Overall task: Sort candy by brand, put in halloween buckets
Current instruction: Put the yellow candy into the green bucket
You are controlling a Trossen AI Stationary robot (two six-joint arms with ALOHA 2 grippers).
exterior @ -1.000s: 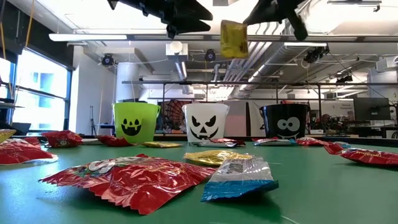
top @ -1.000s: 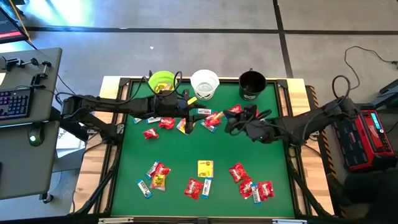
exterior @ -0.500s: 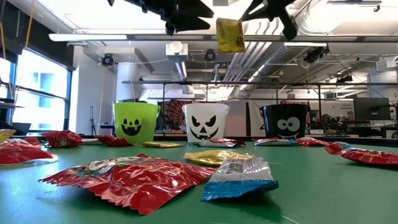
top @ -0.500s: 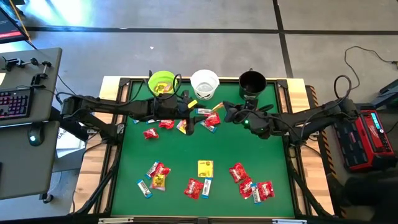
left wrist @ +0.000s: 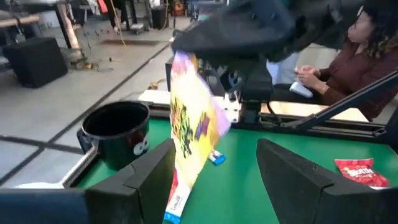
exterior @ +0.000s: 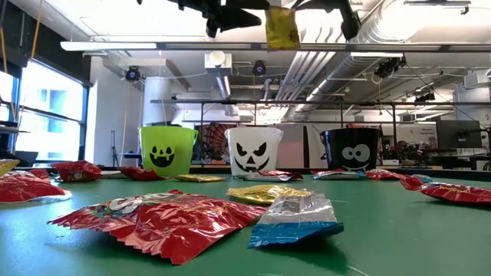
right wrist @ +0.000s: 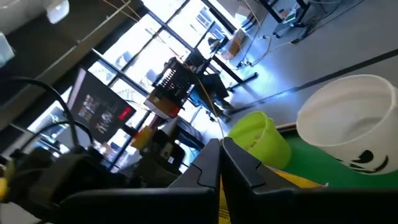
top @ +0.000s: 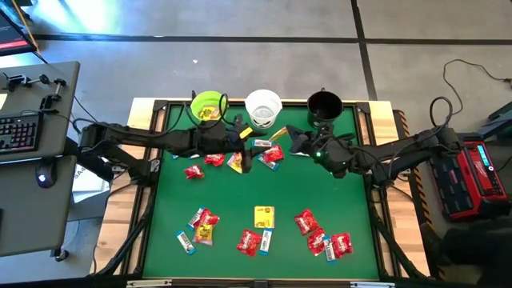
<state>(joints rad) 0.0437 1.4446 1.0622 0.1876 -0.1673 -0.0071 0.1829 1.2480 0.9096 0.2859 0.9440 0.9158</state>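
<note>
Up close, at the front of the counter (exterior: 399,238), a red packet (exterior: 153,222) and a blue-and-white bar (exterior: 295,218) lie flat in crinkled, glossy film. I judge every piece of candy to be very light, soft and somewhat slippery. It would buckle under a squeeze on the belly, so a pinch on a sealed end or edge seems the safest hold.

Farther in, above the middle of the counter, the right tool (right wrist: 221,168) is clamped tight on the top edge of one yellow packet (exterior: 281,27), which hangs limp in the air. The left tool (left wrist: 214,168) faces it with its fingers spread wide and empty, one on each side of the dangling packet and not touching it.

As far as I can count from above, about eight red packets, three yellow packets and eight or nine bars lie on the counter, some of them overlapping.

Along the far edge stand three buckets: lime green (exterior: 167,149), white (exterior: 253,149) and black (exterior: 351,149). The green one shows some yellow inside.
</note>
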